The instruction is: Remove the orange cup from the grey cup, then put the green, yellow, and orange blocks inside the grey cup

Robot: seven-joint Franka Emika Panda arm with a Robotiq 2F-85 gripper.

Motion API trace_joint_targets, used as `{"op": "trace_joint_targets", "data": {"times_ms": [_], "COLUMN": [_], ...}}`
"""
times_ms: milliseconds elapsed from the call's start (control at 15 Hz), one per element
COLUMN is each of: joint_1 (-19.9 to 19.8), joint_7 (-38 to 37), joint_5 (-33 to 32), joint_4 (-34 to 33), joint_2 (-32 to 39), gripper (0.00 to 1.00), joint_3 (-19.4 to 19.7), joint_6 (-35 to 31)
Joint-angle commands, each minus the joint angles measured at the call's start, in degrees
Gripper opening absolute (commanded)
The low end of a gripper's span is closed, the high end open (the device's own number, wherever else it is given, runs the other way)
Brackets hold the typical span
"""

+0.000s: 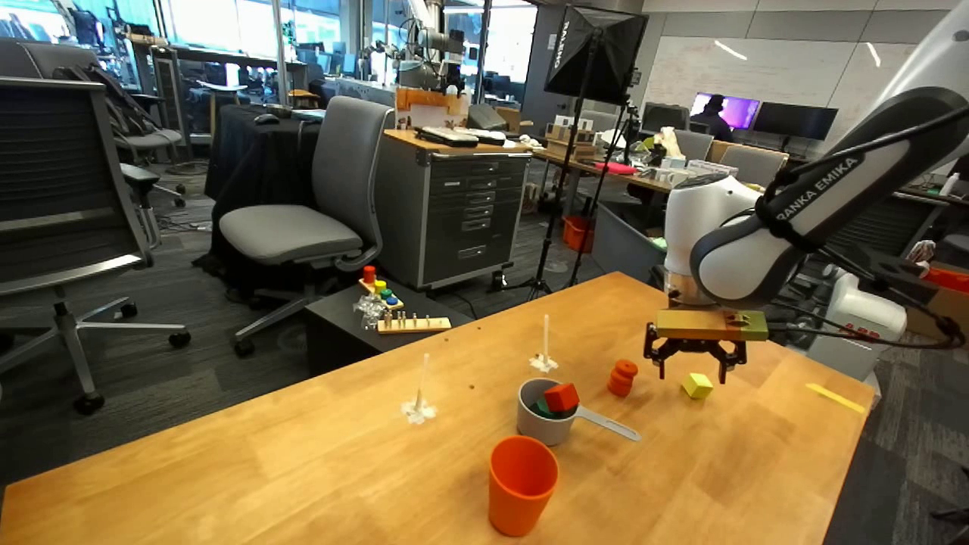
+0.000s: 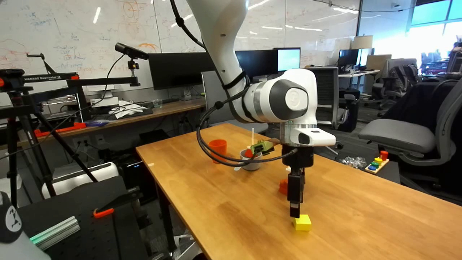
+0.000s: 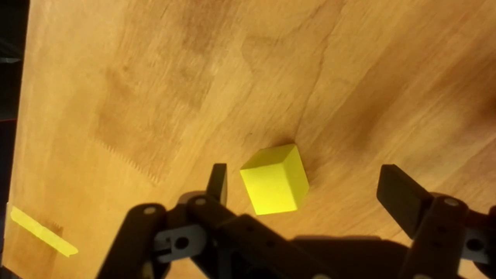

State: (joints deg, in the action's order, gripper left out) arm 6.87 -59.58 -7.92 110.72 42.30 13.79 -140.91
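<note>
Mara: What is near the middle of the wrist view?

Joel: A yellow block (image 3: 275,180), a small plain cube, resting on the wooden desk (image 3: 217,77), a little below the centre of the frame. The end effector (image 3: 304,178) comes in along the bottom edge, its dark fingers (image 3: 401,201) spread wide and gripping nothing.

Mara: Is the block to one side of them, or between?

Joel: Between, seen from the wrist, but not centred. It lies closer to the finger at the left of the frame, with a broader strip of bare wood on its right. It has no real long axis; its sides are turned slightly from the line of the fingers.

Mara: And above or beside?

Joel: In an exterior view the fingertips (image 2: 295,210) are right at the block's upper left edge, low in the frame. How much air is beneath them, I can't tell.

Mara: Where should it go?

Joel: Into the grey cup (image 1: 543,433), near the middle of an exterior view, well left of the end effector. An orange block (image 1: 562,397) sits at its mouth, with dark green underneath, probably the green block (image 1: 542,409). The orange cup (image 1: 521,492) stands upright just beside it, bottom centre.

Mara: Your guess at the coming move?

Joel: A small shift toward the left of the wrist frame, then down, then closing; uncentred, one finger would likely nudge the cube first.
</note>
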Motion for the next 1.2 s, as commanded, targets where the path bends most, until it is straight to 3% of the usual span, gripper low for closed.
{"op": "trace_joint_targets", "data": {"times_ms": [0,533,600,733,1067,1133], "joint_1": [-0.15,-1.4,-1.53,-2.06,-2.53,-2.56], "joint_7": [0.93,1.57,1.57,2.21,2.95,3.1], "joint_5": [-0.22,-0.08,-0.05,0.32,1.1,1.22], "joint_4": [-3.03,-5.37,-5.61,-6.1,-6.53,-6.52], "joint_2": [1.64,4.42,4.69,5.05,4.62,4.61], "gripper": [1.0,1.0,0.75,0.68,0.27,0.69], "joint_3": [0.79,1.25,1.34,1.03,0.32,0.25], "joint_6": [2.28,4.28,4.3,4.08,3.51,3.49]}}
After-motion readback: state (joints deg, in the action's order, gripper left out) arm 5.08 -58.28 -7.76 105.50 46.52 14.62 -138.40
